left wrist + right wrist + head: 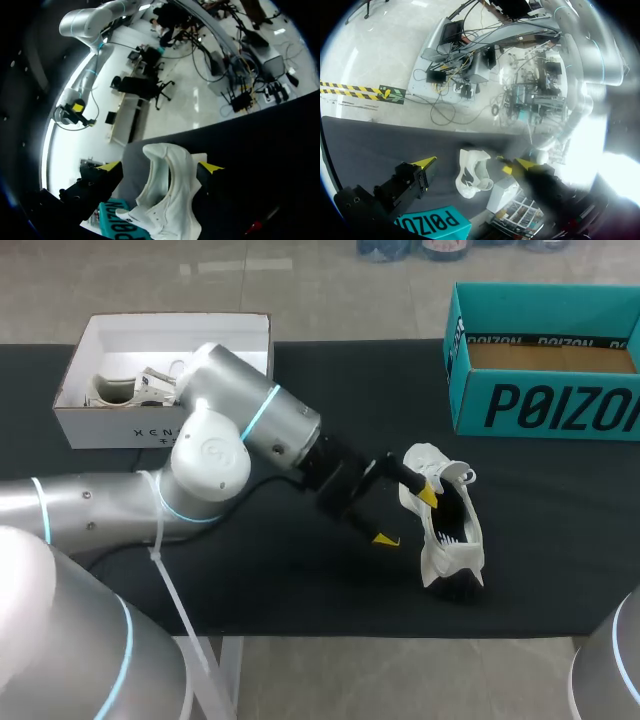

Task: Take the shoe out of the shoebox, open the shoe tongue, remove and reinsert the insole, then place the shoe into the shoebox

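While the shoe (443, 552) lies near the table's (300, 590) front edge, left jaws flank it released, right jaws open away from it.

Teal shoebox (560, 410), beyond the shoe (445, 530): one end cut off by the frame edge.
White box (120, 425), well apart from the shoe: near corner hidden behind the left arm (215, 455); contents too small to identify.
Shoe's inside is dark; only white marks there can be made out.
Left gripper (405, 517): one finger overlaps the shoe's collar, contact cannot be told.
Right arm (610, 660): only a sliver shows.
Right gripper (470, 164): one of its fingers (540, 177) is blurred.
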Motion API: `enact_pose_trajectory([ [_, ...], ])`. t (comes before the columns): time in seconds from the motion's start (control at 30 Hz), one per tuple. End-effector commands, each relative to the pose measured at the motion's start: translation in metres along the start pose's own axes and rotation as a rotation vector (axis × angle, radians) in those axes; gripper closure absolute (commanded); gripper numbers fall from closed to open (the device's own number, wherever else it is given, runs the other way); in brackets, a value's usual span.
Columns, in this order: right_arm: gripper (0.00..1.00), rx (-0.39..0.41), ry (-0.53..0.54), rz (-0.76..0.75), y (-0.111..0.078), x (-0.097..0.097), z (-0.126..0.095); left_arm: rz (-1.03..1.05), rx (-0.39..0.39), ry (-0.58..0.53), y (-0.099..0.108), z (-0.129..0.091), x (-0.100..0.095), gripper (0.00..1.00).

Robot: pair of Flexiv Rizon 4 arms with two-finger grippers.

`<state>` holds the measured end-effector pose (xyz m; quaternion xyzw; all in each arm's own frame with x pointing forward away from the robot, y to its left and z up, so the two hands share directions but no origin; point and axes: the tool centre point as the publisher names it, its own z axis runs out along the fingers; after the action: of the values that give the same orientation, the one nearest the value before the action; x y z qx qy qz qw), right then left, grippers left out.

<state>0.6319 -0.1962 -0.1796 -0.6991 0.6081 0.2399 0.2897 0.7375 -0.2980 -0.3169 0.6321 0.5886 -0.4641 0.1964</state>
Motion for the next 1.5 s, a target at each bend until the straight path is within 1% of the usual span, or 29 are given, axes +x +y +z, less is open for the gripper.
enact_pose_trajectory([
  [0.03, 0.0, 0.363, 0.006, -0.001, 0.008, -0.002, 0.001, 0.181, -0.029, 0.675, -0.003, -0.017, -0.006, 0.0],
  [0.7, 0.0, 0.363, 0.006, -0.001, 0.008, -0.002, 0.001, 0.181, -0.029, 0.675, -0.003, -0.017, -0.006, 0.0],
  [0.73, 0.0, 0.363, 0.006, -0.001, 0.008, -0.002, 0.001, 0.13, -0.016, 0.738, -0.004, -0.013, -0.01, 0.0],
  [0.77, 0.0, 0.363, 0.006, -0.001, 0.008, -0.002, 0.001, 0.104, -0.009, 0.772, -0.004, -0.009, -0.012, 0.0],
  [0.83, 0.0, 0.363, 0.006, -0.001, 0.008, -0.002, 0.001, 0.04, -0.008, 0.758, -0.008, -0.004, -0.014, 0.0],
  [0.9, 0.0, 0.363, 0.006, -0.001, 0.008, -0.002, 0.001, -0.008, -0.027, 0.793, -0.013, 0.002, -0.013, 0.0],
  [0.93, 0.0, 0.363, 0.006, -0.001, 0.008, -0.002, 0.001, -0.05, -0.057, 0.807, -0.015, 0.003, -0.012, 0.0],
  [1.0, 0.0, 0.363, 0.006, -0.001, 0.008, -0.002, 0.001, -0.102, -0.054, 0.812, -0.02, 0.006, -0.01, 0.0],
  [1.03, 0.0, 0.363, 0.006, -0.001, 0.008, -0.002, 0.001, -0.147, -0.064, 0.855, -0.022, 0.007, -0.008, 0.0],
  [1.07, 0.0, 0.363, 0.006, -0.001, 0.008, -0.002, 0.001, -0.161, -0.066, 0.872, -0.022, 0.009, -0.006, 0.0],
  [1.1, 0.0, 0.363, 0.006, -0.001, 0.008, -0.002, 0.001, -0.173, -0.06, 0.862, -0.023, 0.01, -0.005, 0.0],
  [1.17, 0.0, 0.363, 0.006, -0.001, 0.008, -0.002, 0.001, -0.198, -0.083, 0.928, -0.022, 0.013, -0.004, 0.0],
  [1.2, 0.0, 0.363, 0.006, -0.001, 0.008, -0.002, 0.001, -0.205, -0.079, 0.938, -0.021, 0.015, -0.005, 0.0],
  [1.3, 0.0, 0.363, 0.006, -0.001, 0.008, -0.002, 0.001, -0.219, -0.101, 0.982, -0.017, 0.021, -0.007, 0.0],
  [1.33, 0.0, 0.363, 0.006, -0.001, 0.008, -0.002, 0.001, -0.221, -0.117, 0.979, -0.016, 0.023, -0.008, 0.27],
  [1.37, 0.0, 0.363, 0.006, -0.001, 0.008, -0.002, 0.001, -0.227, -0.126, 0.985, -0.015, 0.023, -0.008, 1.0],
  [1.5, 0.0, 0.363, 0.006, -0.001, 0.008, -0.002, 0.001, -0.24, -0.156, 0.997, -0.009, 0.026, -0.01, 1.0],
])
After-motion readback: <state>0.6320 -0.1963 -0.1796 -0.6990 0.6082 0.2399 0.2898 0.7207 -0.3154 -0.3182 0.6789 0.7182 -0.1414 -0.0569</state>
